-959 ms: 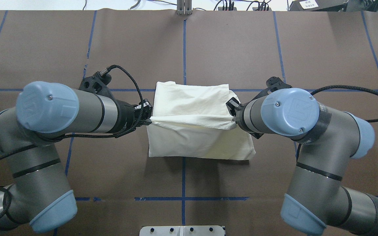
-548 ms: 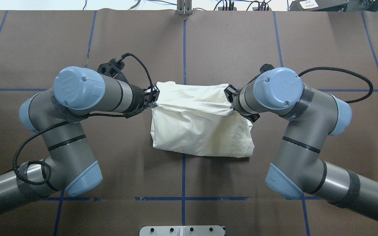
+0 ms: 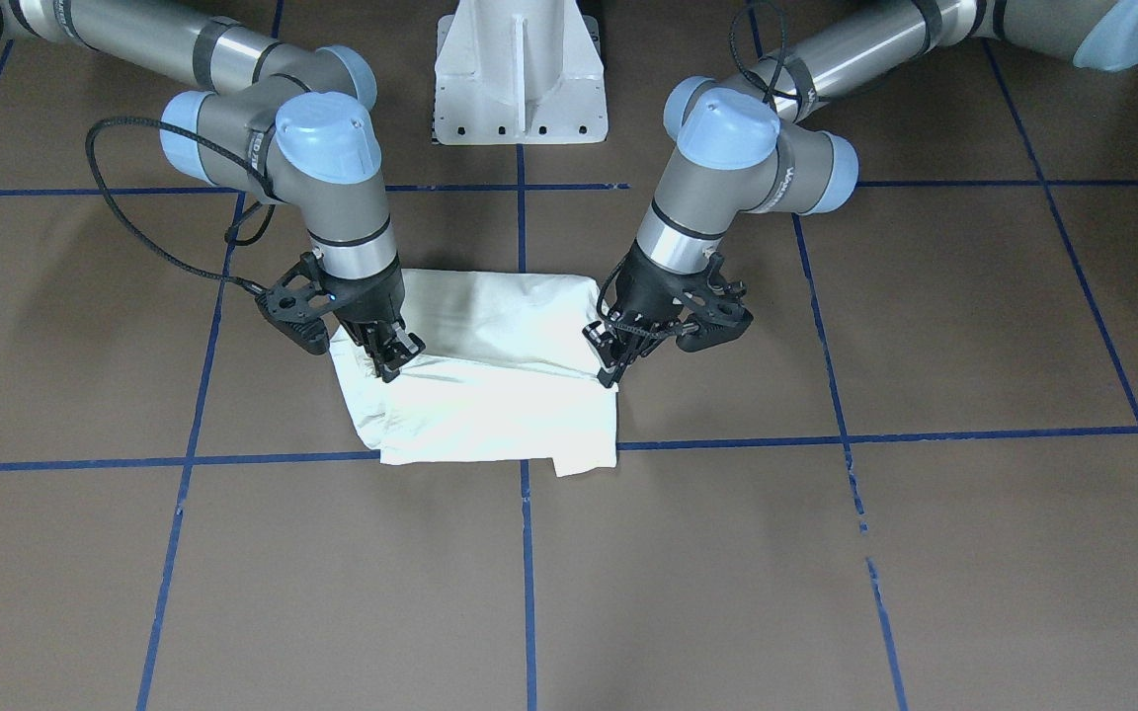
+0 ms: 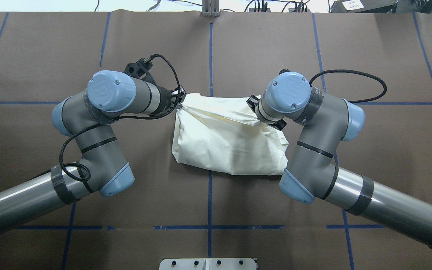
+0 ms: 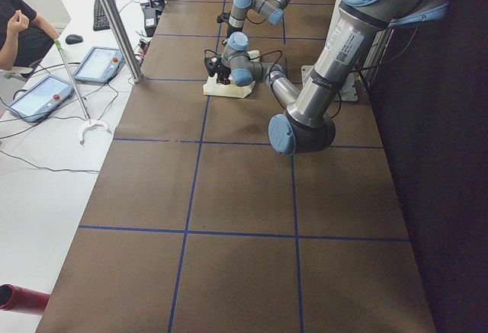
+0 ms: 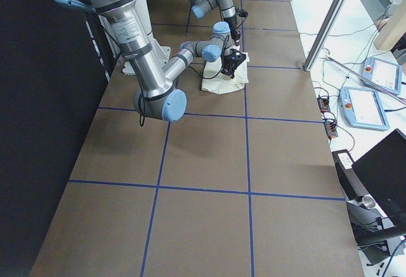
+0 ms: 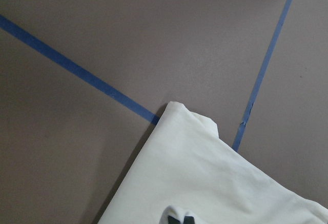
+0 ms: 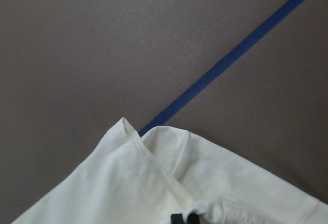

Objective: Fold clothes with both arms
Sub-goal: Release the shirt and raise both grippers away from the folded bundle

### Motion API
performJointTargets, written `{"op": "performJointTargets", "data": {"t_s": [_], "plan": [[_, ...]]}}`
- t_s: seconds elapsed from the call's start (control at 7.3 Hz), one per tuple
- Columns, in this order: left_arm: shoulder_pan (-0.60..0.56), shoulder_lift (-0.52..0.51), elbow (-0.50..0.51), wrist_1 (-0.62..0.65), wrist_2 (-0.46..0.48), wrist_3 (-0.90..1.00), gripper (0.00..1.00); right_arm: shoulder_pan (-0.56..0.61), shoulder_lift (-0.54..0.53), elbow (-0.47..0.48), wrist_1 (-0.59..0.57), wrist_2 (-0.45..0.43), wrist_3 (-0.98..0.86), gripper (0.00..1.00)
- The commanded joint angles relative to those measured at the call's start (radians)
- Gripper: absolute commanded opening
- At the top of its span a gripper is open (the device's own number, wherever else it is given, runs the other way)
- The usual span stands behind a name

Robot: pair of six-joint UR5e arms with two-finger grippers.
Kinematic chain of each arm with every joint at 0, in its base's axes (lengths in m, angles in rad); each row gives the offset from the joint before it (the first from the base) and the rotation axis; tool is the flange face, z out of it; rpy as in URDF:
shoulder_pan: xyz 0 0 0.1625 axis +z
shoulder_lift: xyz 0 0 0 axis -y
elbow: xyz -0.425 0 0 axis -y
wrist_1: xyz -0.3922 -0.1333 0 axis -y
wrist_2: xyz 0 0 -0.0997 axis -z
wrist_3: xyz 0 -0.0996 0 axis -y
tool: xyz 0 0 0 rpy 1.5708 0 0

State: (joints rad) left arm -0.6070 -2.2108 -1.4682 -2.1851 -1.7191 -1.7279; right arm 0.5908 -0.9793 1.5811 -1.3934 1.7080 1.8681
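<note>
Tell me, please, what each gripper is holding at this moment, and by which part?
Both hold the cream T-shirt: the left gripper pinches its upper layer's edge at the left end, the right gripper at the right end.

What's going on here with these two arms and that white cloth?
The robot is folding a cream shirt on the brown table. The left gripper and the right gripper each pinch the shirt's top layer, one at each side, with the held edge stretched between them near the far edge of the bundle. The rest of the shirt lies in a folded rectangle on the table beneath that layer. The fold looks nearly laid down, but neither gripper has let go.
</note>
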Motion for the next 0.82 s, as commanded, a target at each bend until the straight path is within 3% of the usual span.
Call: {"op": "performJointTargets", "data": {"t_s": [0.0,0.14,0.27,0.41,0.55,0.68], "plan": [[-0.023,-0.020,0.085,-0.088,0.016,0.075,0.40,0.007,0.024,-0.096,0.076,0.004,-0.030,0.14],[-0.043,-0.018,0.071,-0.128,0.009,0.088,0.48,0.009,0.028,-0.096,0.076,0.004,-0.036,0.17],[-0.060,0.002,0.039,-0.186,-0.006,0.088,0.49,0.011,0.028,-0.096,0.076,0.004,-0.052,0.20],[-0.077,0.064,0.014,-0.220,-0.095,0.091,0.46,0.015,0.030,-0.096,0.077,0.005,-0.053,0.27],[-0.082,0.112,0.003,-0.275,-0.114,0.106,0.32,0.024,0.028,-0.092,0.077,0.019,-0.058,0.66],[-0.080,0.132,0.005,-0.300,-0.117,0.110,0.00,0.027,0.031,-0.080,0.080,0.047,-0.056,1.00]]}}
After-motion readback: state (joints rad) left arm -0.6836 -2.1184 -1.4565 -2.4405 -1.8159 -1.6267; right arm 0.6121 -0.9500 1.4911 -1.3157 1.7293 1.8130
